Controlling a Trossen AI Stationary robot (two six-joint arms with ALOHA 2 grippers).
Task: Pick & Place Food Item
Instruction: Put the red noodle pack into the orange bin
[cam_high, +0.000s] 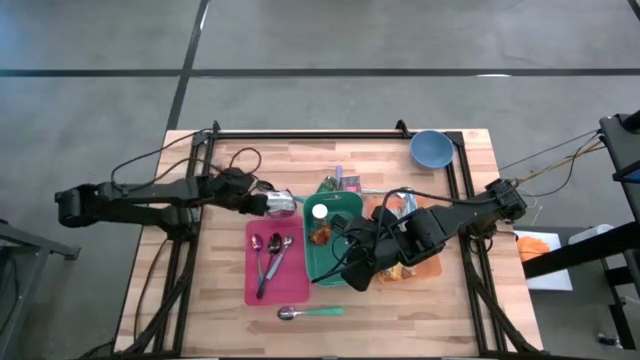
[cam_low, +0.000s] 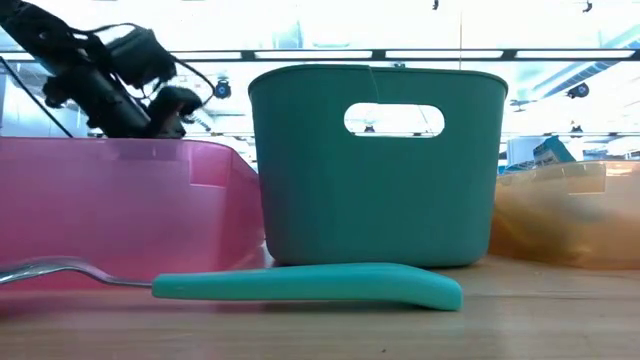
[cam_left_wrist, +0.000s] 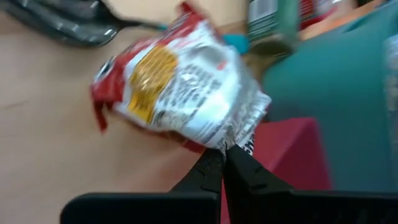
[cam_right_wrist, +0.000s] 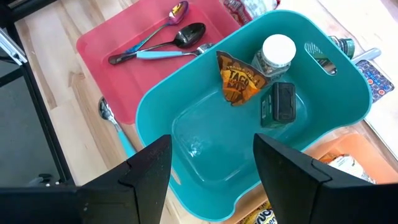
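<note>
The left end effector (cam_left_wrist: 224, 158) was clenched on a corner of a crinkled foil snack packet (cam_left_wrist: 180, 84), its two dark fingers pinched together on the bag's sealed edge. The packet was glossy, red at the borders with a yellow patch and a white printed panel, puffed and wrinkled. In the high view the snack packet (cam_high: 281, 203) sat just above the top edge of the pink tray (cam_high: 252, 285), beside the upper left corner of the teal bin (cam_high: 322, 265), its long axis running roughly left to right in line with the left arm; whether it touched the wooden tabletop (cam_high: 230, 320) could not be told.

The right end effector (cam_right_wrist: 211, 168) hovered over the teal bin (cam_right_wrist: 155, 109) with its fingers apart, grasping nothing. That bin was smooth moulded plastic with rounded corners and a handle slot, and held a small orange pouch (cam_right_wrist: 238, 84), a white-capped jar (cam_right_wrist: 277, 55) and a dark box (cam_right_wrist: 283, 102).

Spoons (cam_high: 270, 262) lay in the flat pink tray. A teal-handled spoon (cam_high: 305, 313) lay on the plank tabletop below it, handle pointing right. A blue bowl (cam_high: 431, 149) stood at the far right corner.
</note>
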